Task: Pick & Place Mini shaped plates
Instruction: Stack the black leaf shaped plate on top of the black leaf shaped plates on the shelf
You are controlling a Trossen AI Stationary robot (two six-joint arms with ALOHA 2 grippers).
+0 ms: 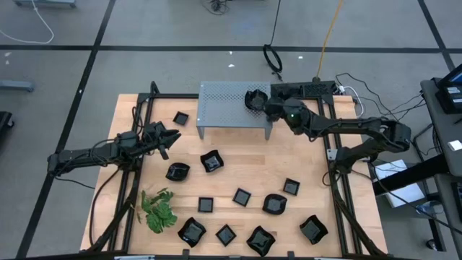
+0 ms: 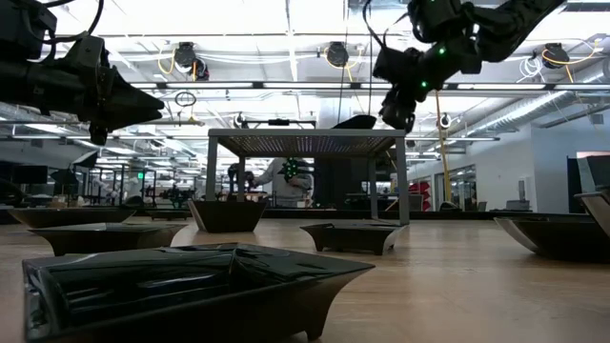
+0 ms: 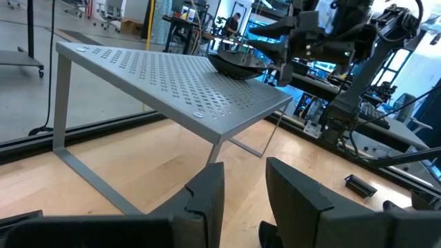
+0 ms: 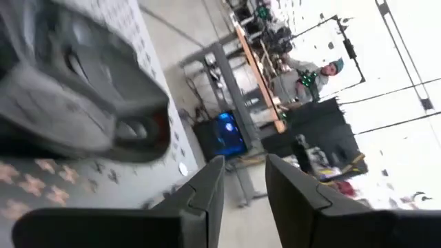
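1 plate (image 1: 254,100) is resting on the grey stand (image 1: 224,105), and the right gripper (image 1: 271,107) is hovering just beside it, fingers a little apart and holding nothing. Placing seems finished; next it should be fetching another plate (image 1: 211,161). The left gripper (image 1: 167,139) is waiting, empty.

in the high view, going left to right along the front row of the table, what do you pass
green leafy sprig → wavy plate → small square plate → wavy plate → wavy plate
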